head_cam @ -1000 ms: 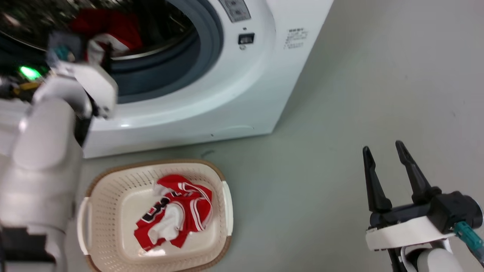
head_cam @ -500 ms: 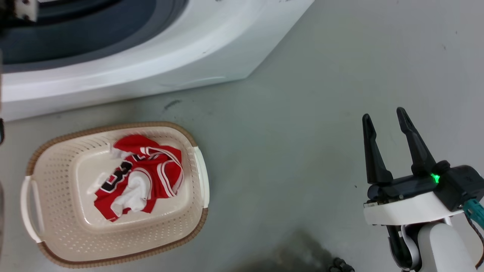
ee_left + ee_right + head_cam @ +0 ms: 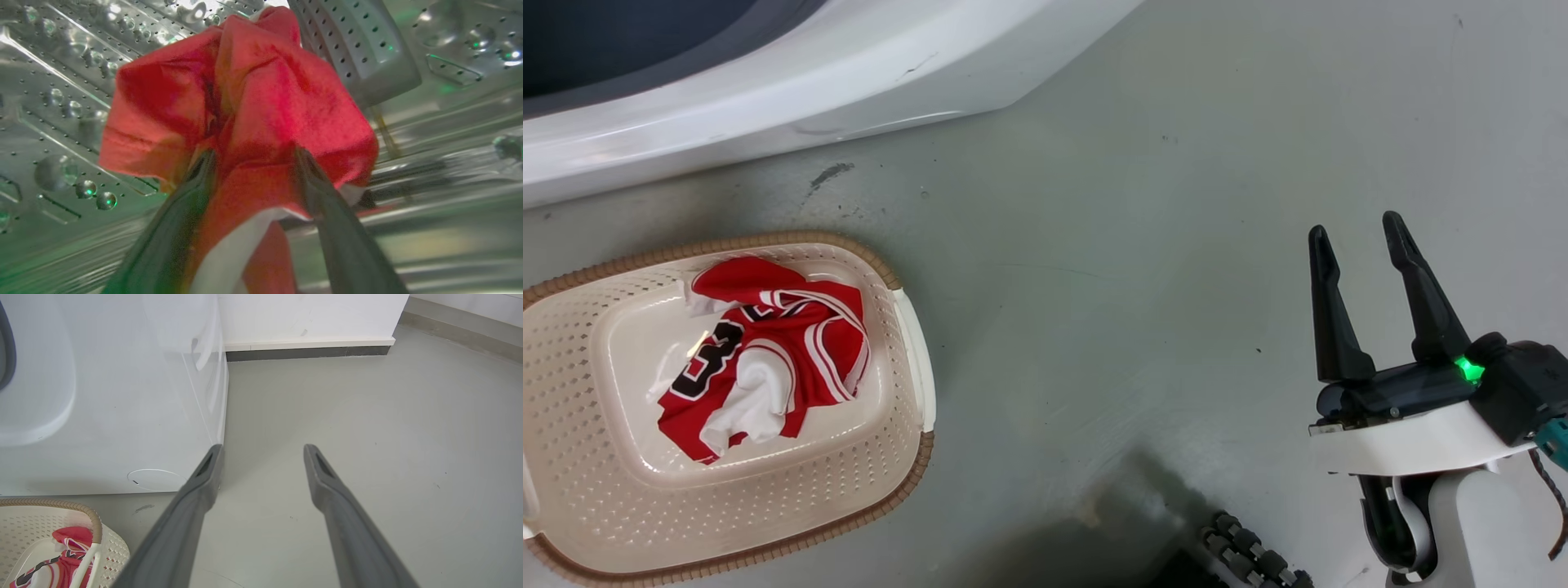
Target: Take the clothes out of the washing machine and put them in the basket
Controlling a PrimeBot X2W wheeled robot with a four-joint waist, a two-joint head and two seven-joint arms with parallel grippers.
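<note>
One red garment sits inside wide-open left gripper

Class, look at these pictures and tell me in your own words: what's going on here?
The robot is unloading a washing machine. Its left gripper is inside the steel drum, open, with a red garment bunched between its fingers, not yet clamped. One red jersey already lies in the basket. The right gripper hangs open and empty above the floor.

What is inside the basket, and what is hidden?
A crumpled red jersey with white trim and a black-and-white numeral lies in the basket. The floor patch beneath it is covered, so anything underneath cannot be seen.
</note>
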